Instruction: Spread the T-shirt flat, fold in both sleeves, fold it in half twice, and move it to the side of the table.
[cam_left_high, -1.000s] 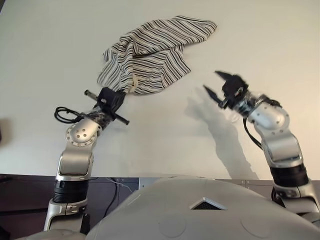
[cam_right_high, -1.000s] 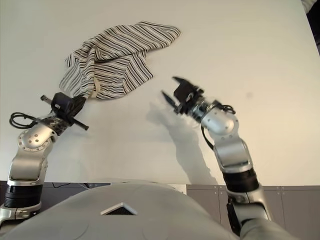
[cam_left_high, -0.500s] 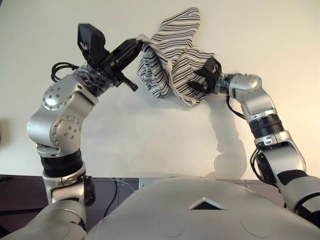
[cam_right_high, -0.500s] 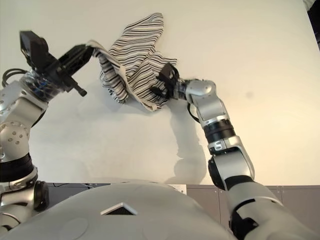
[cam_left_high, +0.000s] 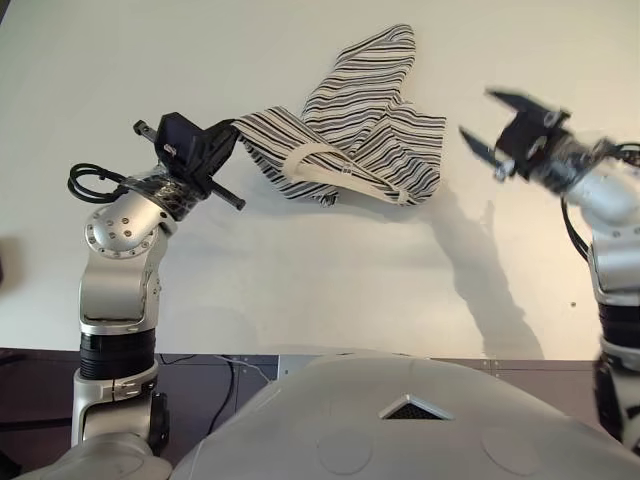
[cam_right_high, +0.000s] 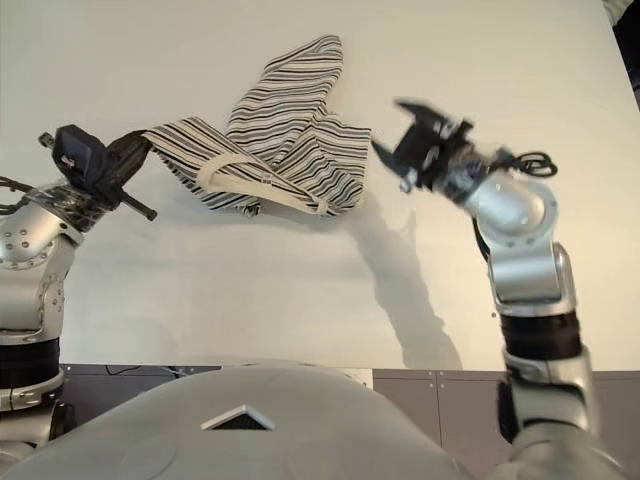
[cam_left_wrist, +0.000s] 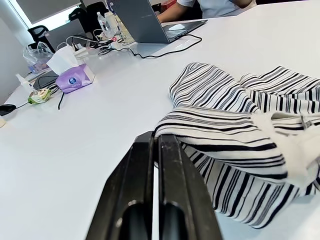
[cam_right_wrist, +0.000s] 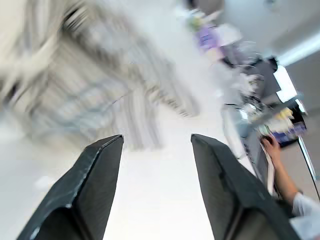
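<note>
My right gripper (cam_left_high: 476, 113) is blurred in the head views. Right wrist view: the T-shirt (cam_right_wrist: 100, 85) is a smear of stripes, folds unreadable. Left wrist view: it runs off the frame edge; the pinched hem is hidden between the fingers of my left gripper (cam_left_wrist: 156, 141).

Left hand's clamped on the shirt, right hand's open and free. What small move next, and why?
Probably lower the right hand to the nearest edge of the T-shirt and grip it: the cloth lies bunched, and the left hand holds only one end.

Left hand (cam_left_high: 234, 130) clamped tight — right hand (cam_left_high: 479, 118) aloft, apparently half open.
</note>
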